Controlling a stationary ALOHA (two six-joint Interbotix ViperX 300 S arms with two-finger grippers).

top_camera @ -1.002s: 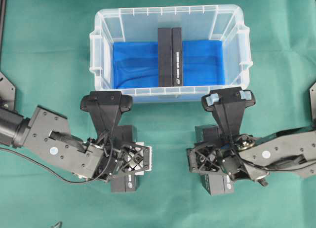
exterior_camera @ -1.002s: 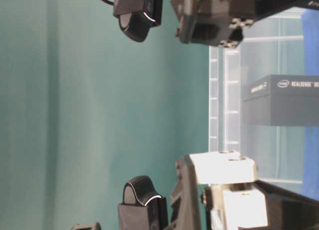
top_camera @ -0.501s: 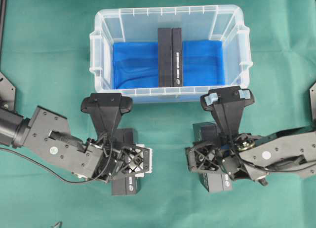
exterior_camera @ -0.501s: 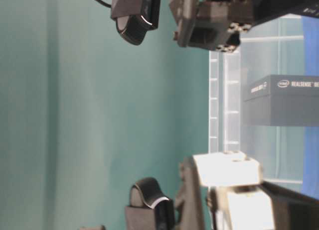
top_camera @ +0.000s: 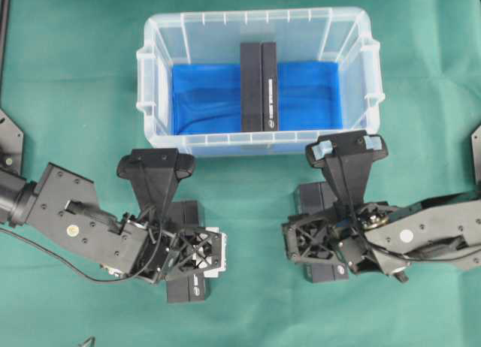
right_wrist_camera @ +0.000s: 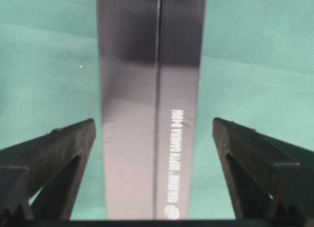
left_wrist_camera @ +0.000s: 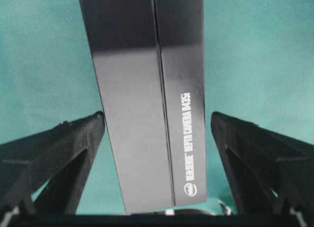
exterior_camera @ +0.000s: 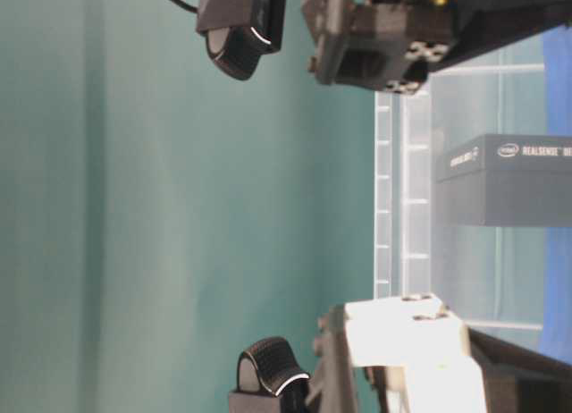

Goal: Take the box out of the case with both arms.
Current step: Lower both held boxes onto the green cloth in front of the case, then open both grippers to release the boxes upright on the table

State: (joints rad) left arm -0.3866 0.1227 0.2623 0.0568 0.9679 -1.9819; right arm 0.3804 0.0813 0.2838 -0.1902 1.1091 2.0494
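Case: the clear plastic case [top_camera: 259, 24] stands at the far middle of the green table [top_camera: 75, 61], its bottom lined with a blue sheet [top_camera: 207, 99].
Box in case: a black camera box [top_camera: 259, 86] stands on its long edge across the middle of the blue sheet, so both long faces are free to be taken from either side. It is not yet lifted.
Left tool: the left tool [left_wrist_camera: 157, 133] is spread wide over a black box [left_wrist_camera: 147, 99] lying on the table near-left of the case. The right finger stands clear of the box; the left pad sits at its edge, and whether it touches I cannot tell.
Right tool: the right tool [right_wrist_camera: 154, 138] is likewise spread, clear on both sides of a second black box [right_wrist_camera: 149, 104] lying near-right of the case.
Judgement: both boxes look set down outside and let go, one per arm.
Remaining: the box in the case is left.
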